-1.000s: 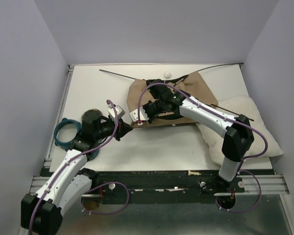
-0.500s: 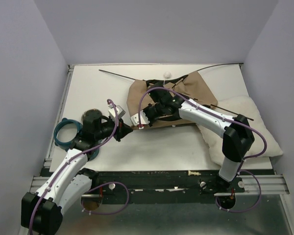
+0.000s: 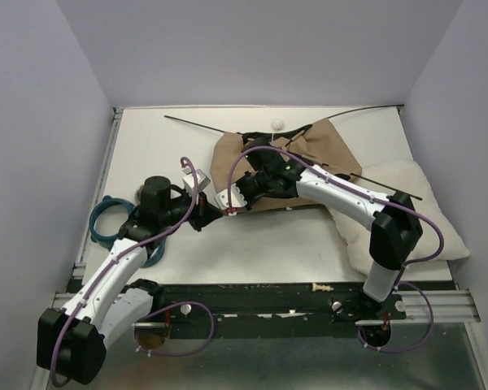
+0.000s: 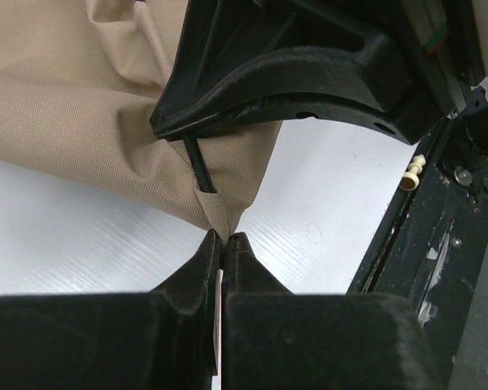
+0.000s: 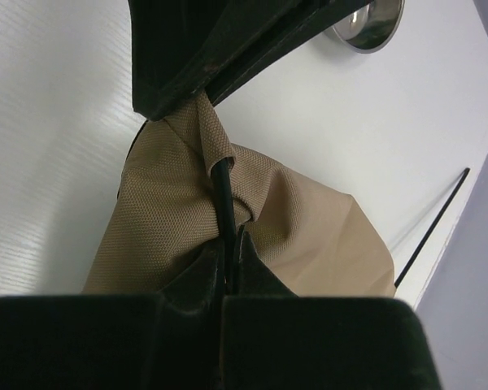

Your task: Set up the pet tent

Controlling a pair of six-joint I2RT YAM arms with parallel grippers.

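Here, left hand (image 4: 224,236) fully closed on pet tent (image 4: 81,106).

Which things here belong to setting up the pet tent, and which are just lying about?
Job: pet tent, its black pole, white pom-pom; left gripper and right gripper, both shut on the tent.
Lying about: white cushion, teal ring, small cream peg.

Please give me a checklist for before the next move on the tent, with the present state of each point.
1. Left gripper shut on the tent corner: ok.
2. Right gripper shut on fabric and pole: ok.
3. Pole end seated in the corner: cannot tell, folds hide it.
4. Tent standing: not ok, it lies flat on the table.
5. Grippers apart from each other: cannot tell, very close.
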